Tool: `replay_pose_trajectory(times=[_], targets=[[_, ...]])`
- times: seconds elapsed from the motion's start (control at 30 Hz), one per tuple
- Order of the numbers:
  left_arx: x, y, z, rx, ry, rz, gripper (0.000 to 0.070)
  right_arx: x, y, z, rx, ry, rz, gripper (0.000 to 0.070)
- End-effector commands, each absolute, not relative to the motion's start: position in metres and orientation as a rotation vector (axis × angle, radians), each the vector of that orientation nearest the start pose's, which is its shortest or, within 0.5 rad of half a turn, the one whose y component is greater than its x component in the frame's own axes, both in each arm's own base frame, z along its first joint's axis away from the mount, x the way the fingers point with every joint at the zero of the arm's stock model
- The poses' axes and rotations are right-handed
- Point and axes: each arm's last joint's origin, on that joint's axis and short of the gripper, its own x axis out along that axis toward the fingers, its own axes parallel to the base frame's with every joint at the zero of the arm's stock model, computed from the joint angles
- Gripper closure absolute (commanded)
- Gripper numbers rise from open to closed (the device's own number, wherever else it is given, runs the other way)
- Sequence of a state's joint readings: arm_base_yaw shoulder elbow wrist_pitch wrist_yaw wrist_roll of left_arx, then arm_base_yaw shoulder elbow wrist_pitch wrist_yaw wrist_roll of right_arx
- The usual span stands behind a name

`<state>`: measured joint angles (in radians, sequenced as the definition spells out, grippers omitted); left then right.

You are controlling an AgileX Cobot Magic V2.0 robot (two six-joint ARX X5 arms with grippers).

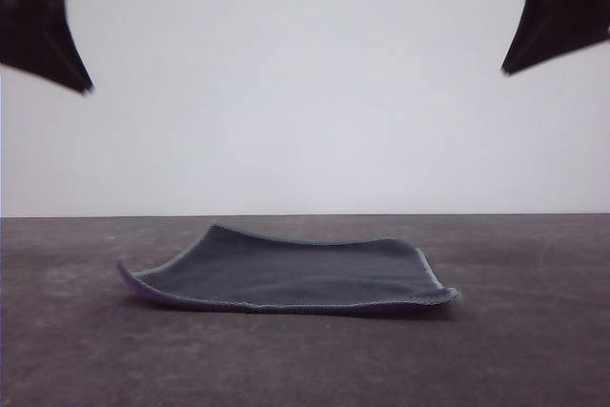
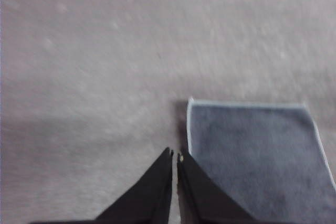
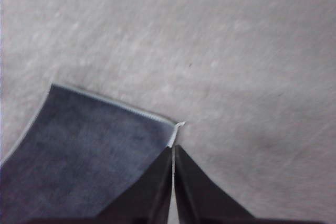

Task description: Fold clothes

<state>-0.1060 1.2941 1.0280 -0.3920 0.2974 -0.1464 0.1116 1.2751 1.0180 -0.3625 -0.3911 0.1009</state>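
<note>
Cloth: single square piece, unfolded, dark grey face up.

The cloth (image 1: 295, 275) lies spread in one layer on the dark table surface, roughly at the centre of the front view. Its upper face is dark grey with a soft, napped texture. A pale stitched hem runs along all visible edges. The piece does not lie fully flat: the near-left corner curls up slightly and exposes a thin strip of purple underside, and the near-right corner lifts a little. In both wrist views the cloth (image 2: 257, 156) (image 3: 89, 150) shows straight hemmed edges and square corners.
</note>
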Motion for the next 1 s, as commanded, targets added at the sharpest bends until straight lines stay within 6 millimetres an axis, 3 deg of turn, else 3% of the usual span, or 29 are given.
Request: replay_pose_trajectory(times=[0.0, 0.2, 0.27, 0.33, 0.4, 0.5, 0.57, 0.8, 0.97], targets=[[0.284, -0.041, 0.289, -0.183, 0.702, -0.371, 0.0684, 0.277, 0.044, 0.295, 0.178, 0.648, 0.483, 0.0698], [0.299, -0.045, 0.264, -0.213, 0.807, -0.423, 0.0684, 0.288, 0.046, 0.276, 0.202, 0.728, 0.509, 0.0695], [0.300, -0.045, 0.262, -0.217, 0.815, -0.431, 0.0683, 0.288, 0.046, 0.275, 0.203, 0.731, 0.508, 0.0649], [0.301, -0.045, 0.262, -0.216, 0.810, -0.432, 0.0668, 0.288, 0.046, 0.276, 0.202, 0.729, 0.509, 0.0531], [0.301, -0.045, 0.262, -0.217, 0.807, -0.433, 0.0590, 0.288, 0.046, 0.276, 0.202, 0.728, 0.509, 0.0333], [0.300, -0.045, 0.262, -0.218, 0.816, -0.432, 0.0275, 0.288, 0.046, 0.275, 0.202, 0.733, 0.506, 0.0088], [0.300, -0.045, 0.262, -0.218, 0.815, -0.432, 0.0184, 0.288, 0.046, 0.275, 0.202, 0.734, 0.506, 0.0068], [0.302, -0.050, 0.262, -0.224, 0.802, -0.460, 0.0186, 0.290, 0.048, 0.274, 0.201, 0.733, 0.514, 0.0069], [0.313, -0.064, 0.251, -0.234, 0.803, -0.507, 0.0186, 0.306, 0.058, 0.254, 0.245, 0.770, 0.568, 0.0069]])
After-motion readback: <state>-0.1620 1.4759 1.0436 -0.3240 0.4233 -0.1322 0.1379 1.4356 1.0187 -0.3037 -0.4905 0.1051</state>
